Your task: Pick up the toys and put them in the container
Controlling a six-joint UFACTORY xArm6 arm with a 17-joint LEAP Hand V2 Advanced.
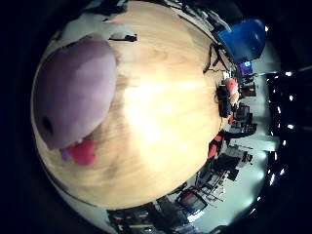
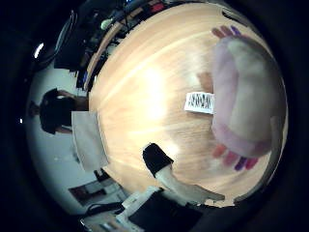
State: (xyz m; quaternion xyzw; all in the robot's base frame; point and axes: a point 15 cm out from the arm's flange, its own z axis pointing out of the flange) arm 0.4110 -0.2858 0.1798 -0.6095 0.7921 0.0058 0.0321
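A purple plush toy [image 1: 73, 92] with a black eye, a pale belly and pink and purple feet fills much of both palm views, close under my right hand [image 2: 166, 176]. It lies on the round wooden table [image 1: 161, 122], and a white tag [image 2: 199, 102] sticks out from it. White finger parts lie against the toy's edge, and one black-tipped finger [image 2: 155, 158] sticks out beside it without touching. A grey box-like container [image 2: 89, 137] stands at the table's edge, away from the toy.
A small red thing [image 1: 231, 87] sits by black gear at the table's far edge. Beyond that edge stands a blue chair [image 1: 243, 39], with more furniture and equipment around the table.
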